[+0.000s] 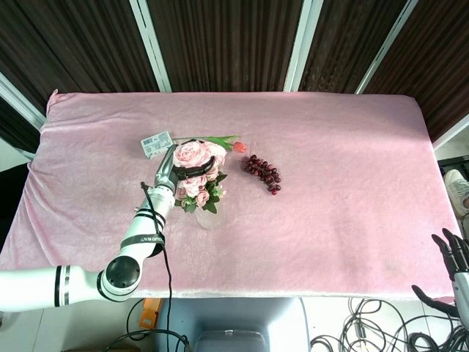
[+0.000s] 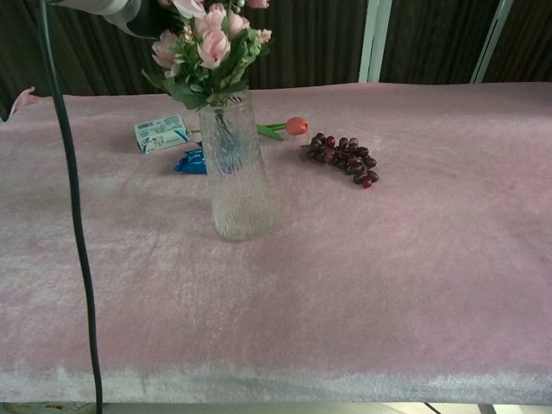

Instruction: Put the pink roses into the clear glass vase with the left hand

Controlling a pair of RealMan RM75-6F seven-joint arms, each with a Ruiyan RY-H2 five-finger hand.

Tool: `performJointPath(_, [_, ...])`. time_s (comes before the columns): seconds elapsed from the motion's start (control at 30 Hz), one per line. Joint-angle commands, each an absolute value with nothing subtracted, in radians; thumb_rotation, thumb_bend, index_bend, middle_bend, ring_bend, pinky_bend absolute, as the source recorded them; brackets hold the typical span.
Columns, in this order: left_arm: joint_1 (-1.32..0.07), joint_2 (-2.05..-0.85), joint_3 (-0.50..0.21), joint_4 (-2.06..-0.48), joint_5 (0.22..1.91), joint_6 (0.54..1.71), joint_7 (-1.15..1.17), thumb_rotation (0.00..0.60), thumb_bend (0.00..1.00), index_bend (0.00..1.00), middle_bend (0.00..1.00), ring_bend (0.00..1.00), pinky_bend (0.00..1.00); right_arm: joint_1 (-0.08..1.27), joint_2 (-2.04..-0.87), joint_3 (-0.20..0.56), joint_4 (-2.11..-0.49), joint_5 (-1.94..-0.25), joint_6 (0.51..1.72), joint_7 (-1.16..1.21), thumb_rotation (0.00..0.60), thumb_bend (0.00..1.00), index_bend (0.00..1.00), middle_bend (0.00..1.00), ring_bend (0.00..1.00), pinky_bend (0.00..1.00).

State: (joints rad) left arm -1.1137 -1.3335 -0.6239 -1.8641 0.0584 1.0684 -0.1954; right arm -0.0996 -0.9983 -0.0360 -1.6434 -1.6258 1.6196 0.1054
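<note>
The pink roses (image 1: 194,165) (image 2: 210,45) stand with their stems down inside the clear glass vase (image 2: 235,172) (image 1: 209,218), green leaves resting at its rim. My left hand (image 1: 180,171) still grips the bunch, its dark fingers curled round the blooms from the left side. In the chest view only a bit of that arm shows at the top left. My right hand (image 1: 454,270) hangs off the table's front right corner, fingers spread and holding nothing.
Behind the vase lie a white and blue carton (image 2: 161,132) (image 1: 156,143), a blue packet (image 2: 191,160) and an orange tulip (image 2: 296,126) (image 1: 239,147). Dark grapes (image 2: 345,157) (image 1: 264,173) lie to the right. A black cable (image 2: 73,207) hangs down at the left.
</note>
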Motion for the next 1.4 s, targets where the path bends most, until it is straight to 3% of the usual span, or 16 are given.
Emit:
performJointPath(0.03, [-1.111, -1.337, -0.62, -1.861, 0.057, 1.058, -0.186, 0.6, 0.48, 0.34, 0.63, 0.55, 0.65, -0.1, -0.998, -0.036, -1.643, -1.626, 1.62, 0.106, 0.6, 0.3, 0.0, 0.0, 0.0, 0.0])
performJointPath(0.13, [-1.105, -1.332, -0.602, -1.859, 0.067, 1.005, -0.158, 0.6, 0.46, 0.06, 0.44, 0.36, 0.45, -0.099, -0.998, -0.037, -1.642, -1.63, 1.619, 0.107, 0.6, 0.3, 0.0, 0.0, 0.0, 0.0])
performJointPath(0.17, [-1.101, -1.336, -0.592, -1.85, 0.091, 0.982, -0.152, 0.6, 0.46, 0.02, 0.39, 0.31, 0.4, -0.097, -0.998, -0.038, -1.643, -1.634, 1.618, 0.107, 0.6, 0.3, 0.0, 0.0, 0.0, 0.0])
performJointPath(0.3, [-1.078, -1.351, -0.574, -1.835, 0.192, 0.967, -0.153, 0.6, 0.41, 0.0, 0.17, 0.09, 0.21, -0.097, -0.997, -0.037, -1.643, -1.634, 1.618, 0.11, 0.6, 0.3, 0.0, 0.0, 0.0, 0.0])
performJointPath(0.4, [-1.065, -1.345, -0.566, -1.84, 0.228, 0.937, -0.15, 0.6, 0.35, 0.0, 0.01, 0.0, 0.07, -0.097, -0.997, -0.038, -1.641, -1.635, 1.618, 0.11, 0.6, 0.3, 0.0, 0.0, 0.0, 0.0])
performJointPath(0.5, [-1.046, -1.336, -0.565, -1.843, 0.279, 0.907, -0.161, 0.6, 0.29, 0.0, 0.0, 0.0, 0.0, -0.097, -0.998, -0.038, -1.642, -1.637, 1.619, 0.108, 0.6, 0.3, 0.0, 0.0, 0.0, 0.0])
performJointPath(0.73, [-0.998, -1.297, -0.57, -1.883, 0.379, 0.848, -0.196, 0.6, 0.23, 0.0, 0.0, 0.0, 0.0, -0.099, -0.997, -0.04, -1.638, -1.645, 1.626, 0.107, 0.6, 0.3, 0.0, 0.0, 0.0, 0.0])
performJointPath(1.2, [-0.905, -1.214, -0.546, -1.956, 0.588, 0.809, -0.248, 0.6, 0.21, 0.0, 0.0, 0.0, 0.0, -0.101, -1.008, -0.046, -1.639, -1.667, 1.634, 0.074, 0.6, 0.3, 0.0, 0.0, 0.0, 0.0])
performJointPath(1.4, [-0.826, -1.153, -0.549, -2.044, 0.751, 0.812, -0.297, 0.6, 0.21, 0.0, 0.0, 0.0, 0.0, -0.097, -1.011, -0.042, -1.635, -1.661, 1.629, 0.069, 0.6, 0.3, 0.0, 0.0, 0.0, 0.0])
